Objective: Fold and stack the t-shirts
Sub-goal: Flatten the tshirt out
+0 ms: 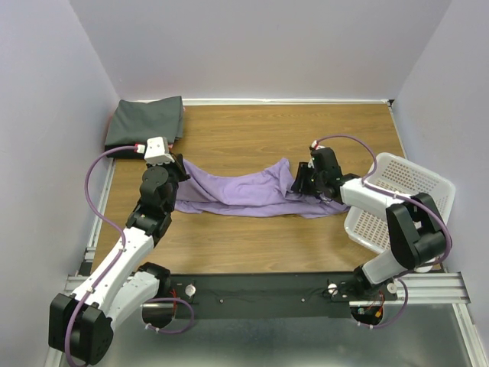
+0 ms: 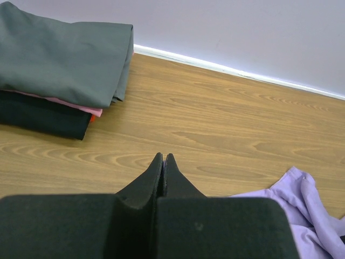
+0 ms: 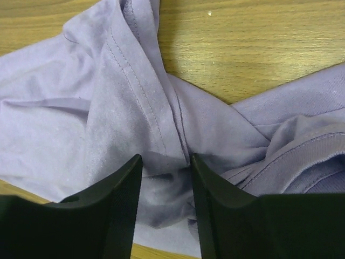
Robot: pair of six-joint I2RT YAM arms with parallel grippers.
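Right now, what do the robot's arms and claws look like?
The left arm and right arm are both white-shelled links with chunky black joints. A lavender cable loops along each up to the wrist, with small red marks at the wrists. The left claw and right claw have matte black, tapering fingers.

**HIDDEN AND CROPPED ITEMS**

Left wrist view: the folded dark grey cloth t-shirt (image 2: pixel 59 54) is cut off by the left edge. The pinkish cloth t-shirt (image 2: pixel 86 108) beneath shows only a thin edge; the orange sliver (image 2: pixel 92 117) beside it is too small to identify. Top view: the left arm (image 1: pixel 153 199) covers one end of the crumpled lavender cloth t-shirt (image 1: pixel 237 191).
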